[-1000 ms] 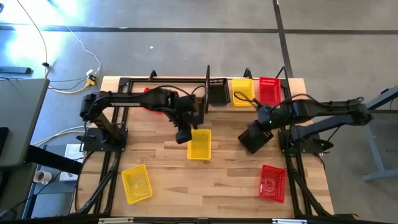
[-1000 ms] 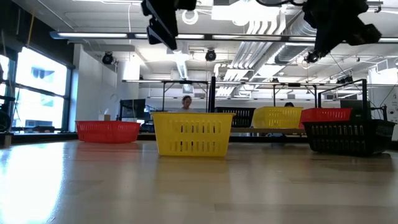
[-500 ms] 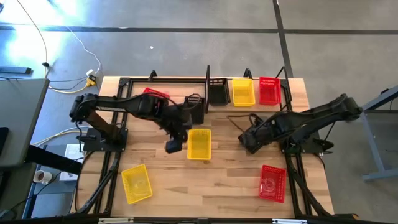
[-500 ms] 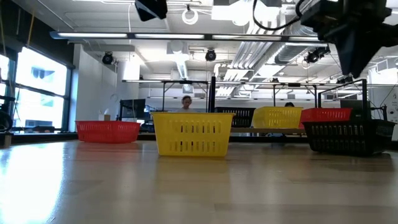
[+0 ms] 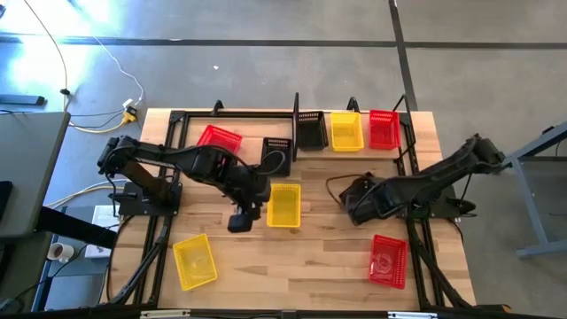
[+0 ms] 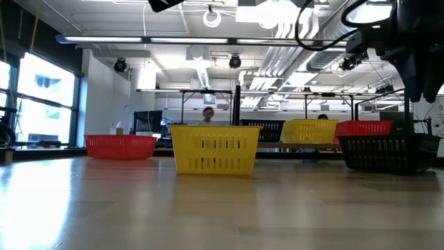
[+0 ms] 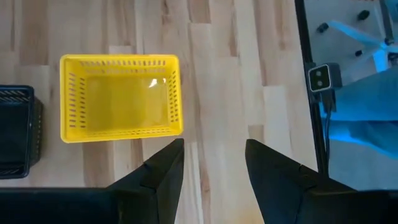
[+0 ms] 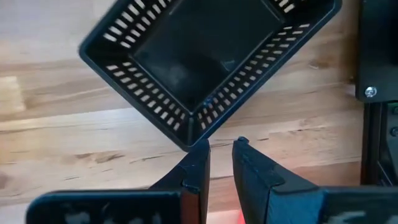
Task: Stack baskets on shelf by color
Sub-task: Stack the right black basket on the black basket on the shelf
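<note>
A yellow basket (image 5: 283, 206) (image 7: 121, 98) (image 6: 214, 148) stands mid-table on its base. My left gripper (image 5: 239, 218) (image 7: 214, 158) hovers open above the bare table, just off the basket's left side. A black basket (image 8: 205, 62) (image 6: 388, 153) sits on the table's right part. My right gripper (image 5: 359, 200) (image 8: 221, 149) hangs above one corner of it, fingers a narrow gap apart, touching nothing. The shelf (image 5: 350, 113) at the far edge holds one black (image 5: 310, 130), one yellow (image 5: 345, 131) and one red basket (image 5: 383, 128).
More baskets stand loose on the table: a red one (image 5: 219, 139) at far left, a black one (image 5: 276, 152) beside the shelf, a yellow one (image 5: 195, 261) at near left, a red one (image 5: 388, 260) at near right. Bare wood lies along the near middle.
My left gripper has moved up and toward the table's near-left, from over the yellow basket's far end to beside its left side. My right gripper has swung toward the near edge and come down somewhat, ending over the black basket. No basket has moved.
</note>
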Robot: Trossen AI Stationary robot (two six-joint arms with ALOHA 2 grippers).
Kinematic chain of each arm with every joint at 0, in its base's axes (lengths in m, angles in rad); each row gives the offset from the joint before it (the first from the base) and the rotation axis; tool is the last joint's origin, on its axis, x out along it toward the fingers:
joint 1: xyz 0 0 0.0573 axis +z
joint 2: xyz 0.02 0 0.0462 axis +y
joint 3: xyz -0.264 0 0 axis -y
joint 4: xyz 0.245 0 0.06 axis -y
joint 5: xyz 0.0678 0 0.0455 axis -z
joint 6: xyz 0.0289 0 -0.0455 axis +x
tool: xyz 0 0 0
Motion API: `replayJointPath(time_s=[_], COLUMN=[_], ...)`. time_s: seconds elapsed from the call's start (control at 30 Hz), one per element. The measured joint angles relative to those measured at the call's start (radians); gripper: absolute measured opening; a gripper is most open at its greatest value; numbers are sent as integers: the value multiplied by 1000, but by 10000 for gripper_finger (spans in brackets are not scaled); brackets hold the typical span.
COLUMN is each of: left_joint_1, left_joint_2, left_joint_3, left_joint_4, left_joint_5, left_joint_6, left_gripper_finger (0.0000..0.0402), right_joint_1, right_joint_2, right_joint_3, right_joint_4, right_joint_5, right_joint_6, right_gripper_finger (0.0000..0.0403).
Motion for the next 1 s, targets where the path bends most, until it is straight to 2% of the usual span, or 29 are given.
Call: replayJointPath(time_s=[0.13,0.2,0.43,0.63,0.87,1.0], left_joint_1=[-5,-4,-4,-4,-4,-4], left_joint_2=[0,0,0,0,0,1], left_joint_3=[0,0,0,0,0,0], left_joint_4=[0,0,0,0,0,0], left_joint_5=[-39,-50,-53,-53,-53,-53], left_joint_6=[1,1,12,11,11,11], left_gripper_finger=[161,161,161,161,161,161], right_joint_1=[16,23,24,-5,-65,-89], right_joint_2=[55,77,89,89,106,140], right_joint_3=[0,0,0,0,0,0], right_joint_4=[7,26,208,210,215,214], right_joint_5=[-30,-29,115,181,174,119], right_joint_6=[-7,-68,-352,-529,-673,-727], right_gripper_finger=[55,55,55,55,55,55])
